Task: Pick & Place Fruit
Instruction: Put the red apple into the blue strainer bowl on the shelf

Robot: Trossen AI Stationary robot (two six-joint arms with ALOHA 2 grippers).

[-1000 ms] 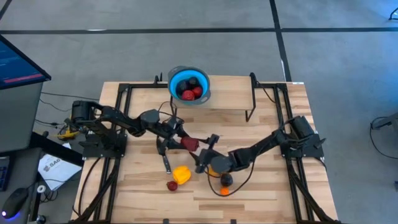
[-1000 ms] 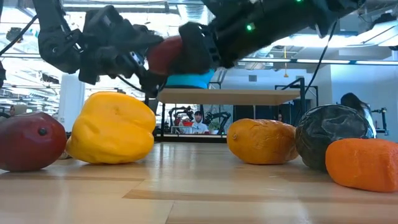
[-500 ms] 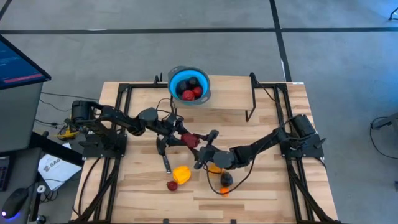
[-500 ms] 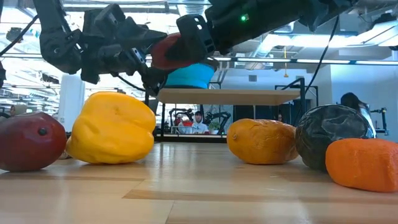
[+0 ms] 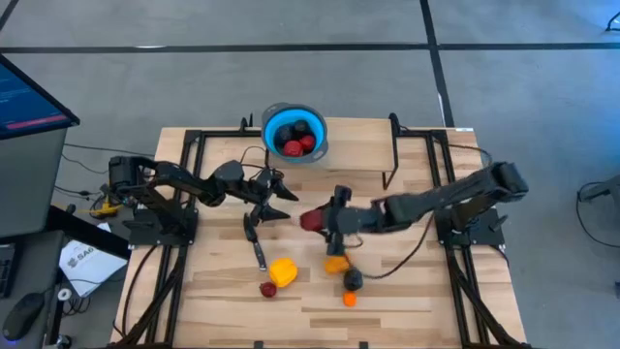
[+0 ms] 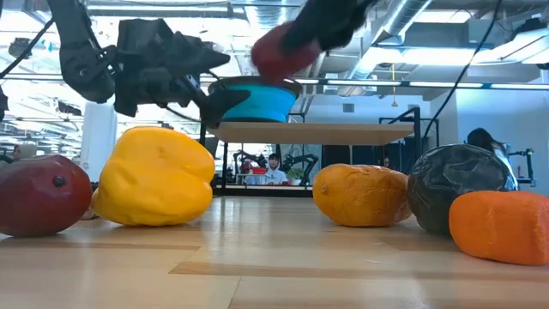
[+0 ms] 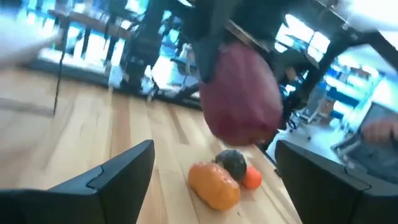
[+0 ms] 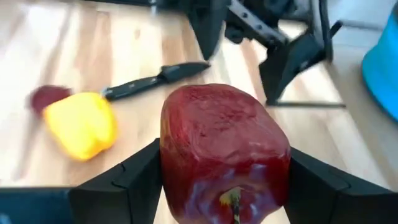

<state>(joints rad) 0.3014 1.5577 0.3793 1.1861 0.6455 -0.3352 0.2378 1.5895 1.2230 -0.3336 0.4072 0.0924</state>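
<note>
Sitting between the two dark fingers of the right gripper [image 5: 312, 221] is a red apple [image 5: 311, 221] — the fingers press on both its sides and hold it up in the air, above the middle of the wooden table [image 5: 426, 291]. The left gripper [image 5: 281, 189] is just beside it with nothing in it, and its fingers stand wide apart. Below the apple, on the table, lie an orange fruit [image 5: 335, 263], a dark round fruit [image 5: 353, 280] and a small orange fruit [image 5: 350, 300] close together. Nearer the left arm lie a yellow fruit [image 5: 282, 271] and a small red fruit [image 5: 267, 289] — they are almost touching. A black-handled knife [image 5: 255, 242] lies near the yellow fruit. At the far edge of the table stands the blue bowl [image 5: 272, 124], and in it are red fruits [image 5: 298, 146] and a dark fruit [image 5: 298, 127].
</note>
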